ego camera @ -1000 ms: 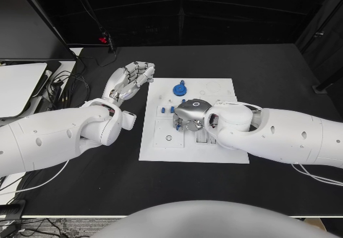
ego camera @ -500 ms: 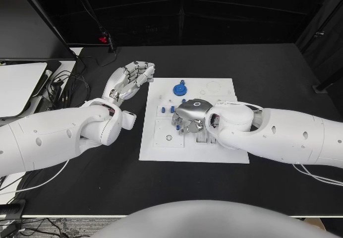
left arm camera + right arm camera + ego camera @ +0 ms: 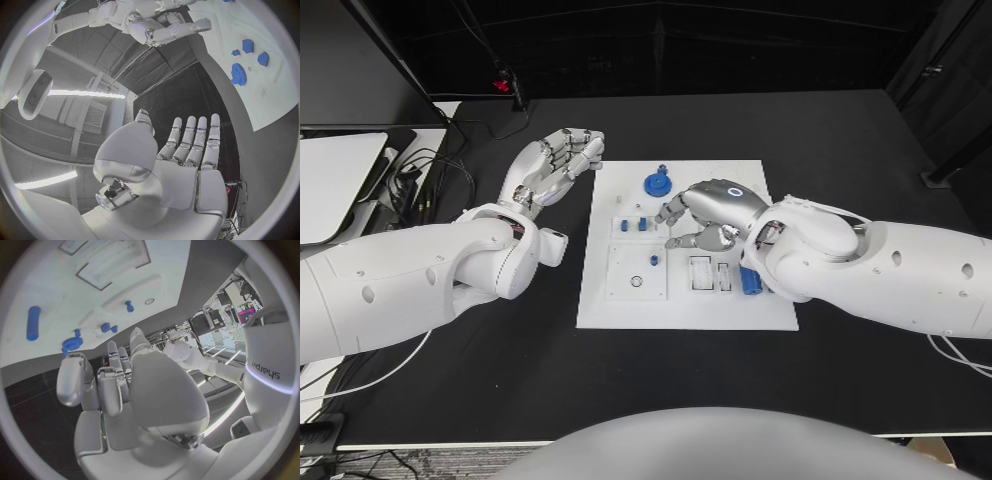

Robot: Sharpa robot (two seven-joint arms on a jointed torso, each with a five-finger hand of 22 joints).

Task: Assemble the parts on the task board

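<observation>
I saw my right hand point(image 3: 708, 212) empty, fingers curled, mid-frame over the board point(image 3: 689, 305); my left hand point(image 3: 553, 165) was held up, empty, upper left. Blue gear point(image 3: 658, 184) seated; long blue peg point(image 3: 750, 281) loose, assembly unfinished.

The right hand point(image 3: 707, 215) covered part of the task board point(image 3: 629, 305). The small blue parts point(image 3: 635, 224) beside it were clear enough to tell their shape.
</observation>
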